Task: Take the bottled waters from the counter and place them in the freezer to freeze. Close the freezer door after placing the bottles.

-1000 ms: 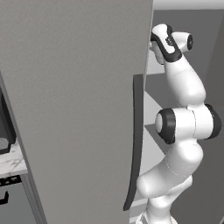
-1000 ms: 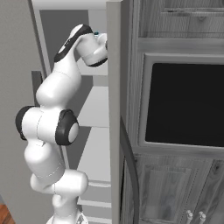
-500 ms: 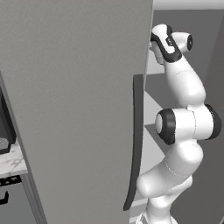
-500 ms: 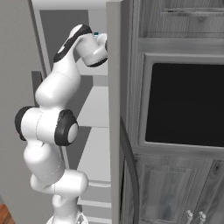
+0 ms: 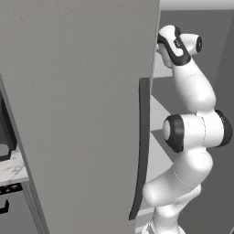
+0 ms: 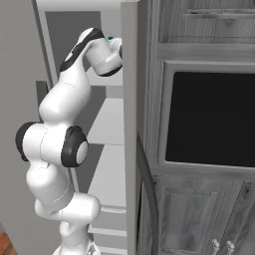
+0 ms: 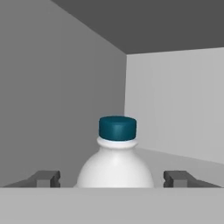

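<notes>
A bottled water (image 7: 116, 162), white-looking with a dark blue cap, stands upright on a shelf inside the freezer (image 6: 105, 124). My gripper (image 7: 114, 179) is open around it, and each of the fingertips (image 7: 47, 178) stands clear of the bottle's side. In the base views my arm reaches up into the top of the freezer, with the hand (image 6: 107, 52) partly hidden behind a door edge. The freezer door (image 5: 77, 105) is swung wide open, its long dark handle (image 5: 141, 146) facing me. A sliver of the marble counter (image 5: 10, 168) shows at the lower left.
The refrigerator's other door (image 6: 130, 129), with a curved dark handle (image 6: 149, 199), stands close on the arm's right. Beyond it is the black-windowed wall oven (image 6: 209, 119), with grey cabinets below. Freezer walls close in around the hand.
</notes>
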